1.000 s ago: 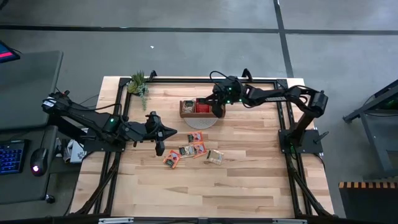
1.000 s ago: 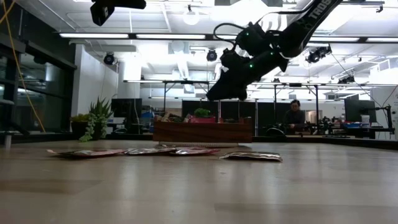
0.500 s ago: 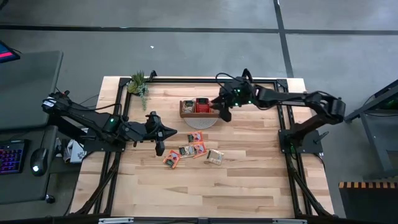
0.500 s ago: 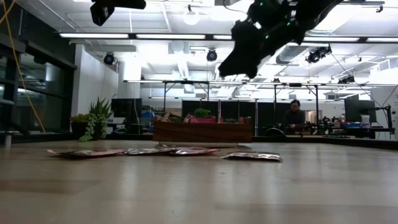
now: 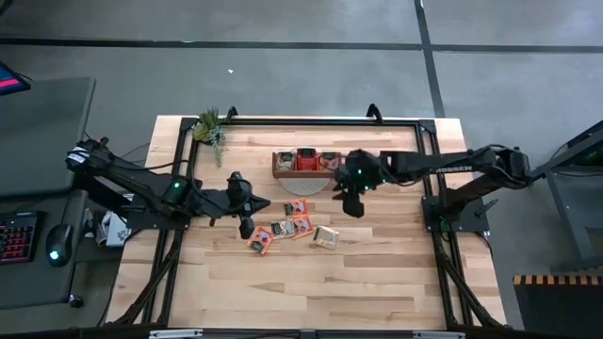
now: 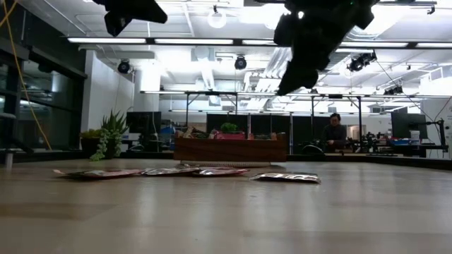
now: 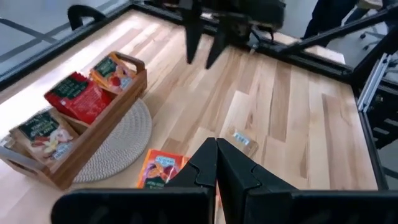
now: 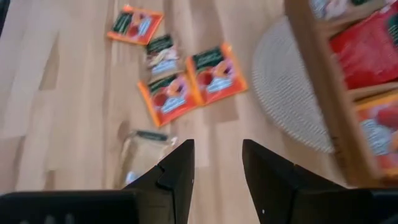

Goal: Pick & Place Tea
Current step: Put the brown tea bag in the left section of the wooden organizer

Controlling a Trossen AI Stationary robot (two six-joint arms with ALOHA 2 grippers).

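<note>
Several tea sachets lie flat on the table: an orange one (image 5: pixel 262 242), two orange ones (image 5: pixel 300 224) beside a dark-labelled one (image 5: pixel 281 227), and a pale tan one (image 5: pixel 325 237). More sachets (image 7: pixel 81 96) stand in the wooden tray (image 5: pixel 279 162). My left gripper (image 5: pixel 247 226) hangs shut just left of the loose sachets, holding nothing. My right gripper (image 5: pixel 353 207) hangs open and bare above the table, right of the mat, its fingers (image 8: pixel 177 165) slanting down toward the loose sachets (image 8: pixel 168 96).
The tray rests on a round woven mat (image 5: pixel 306 185) at the table's far middle. A small potted plant (image 5: pixel 209 125) stands at the far left corner. A dark frame (image 5: pixel 426 160) runs along the table's edges. Bare wood lies toward the near edge.
My right gripper has left its place over the tray's right end and swung toward the table's near edge and a little right, rising as it went. It now hangs beside the mat and has stayed open and bare. The sachets have not moved.
</note>
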